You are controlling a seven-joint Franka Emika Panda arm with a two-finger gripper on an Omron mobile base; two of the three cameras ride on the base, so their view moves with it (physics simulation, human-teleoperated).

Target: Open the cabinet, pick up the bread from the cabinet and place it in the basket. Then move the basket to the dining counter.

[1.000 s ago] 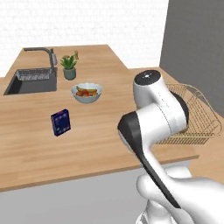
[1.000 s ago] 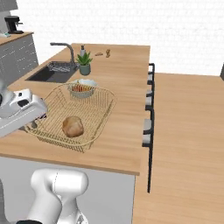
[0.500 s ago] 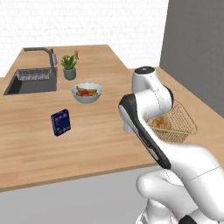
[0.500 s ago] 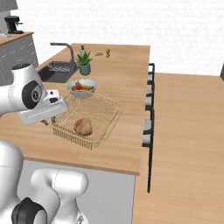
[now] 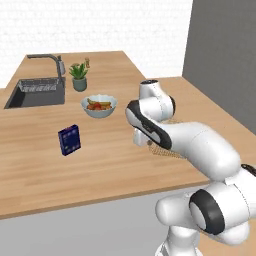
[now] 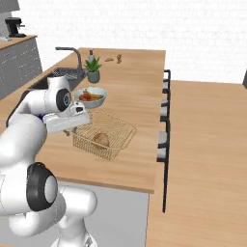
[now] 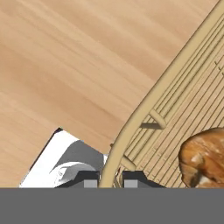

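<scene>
Basket [image 6: 105, 135] has swung a fair bit over the last second: it was over the table near its front edge, and now it sits lower and further in over the wood, closer to the fruit bowl. The arm has folded in with it.

The hand [image 7: 108, 180] is clenched tight on the basket's near rim, the two dark fingertips [image 7: 89, 178] pinching the thin wire from either side, so it's grasping the basket and nothing else. From the right base view I can't tell if the basket's bottom is touching the table [image 6: 140, 82] or hanging just above it.

The bread [image 6: 101, 139] is lying inside the basket on the mesh floor, towards its near side, a brown crusty lump in the hand view.

Around it: a white bowl of fruit [image 5: 99, 105] just beyond the basket, a small potted plant [image 5: 79, 76] further back beside the steel sink [image 5: 36, 92] and its tap [image 5: 52, 61], and a dark blue box [image 5: 69, 139] standing upright well to the left. Dark stools [image 6: 165, 116] line the table's right edge.
</scene>
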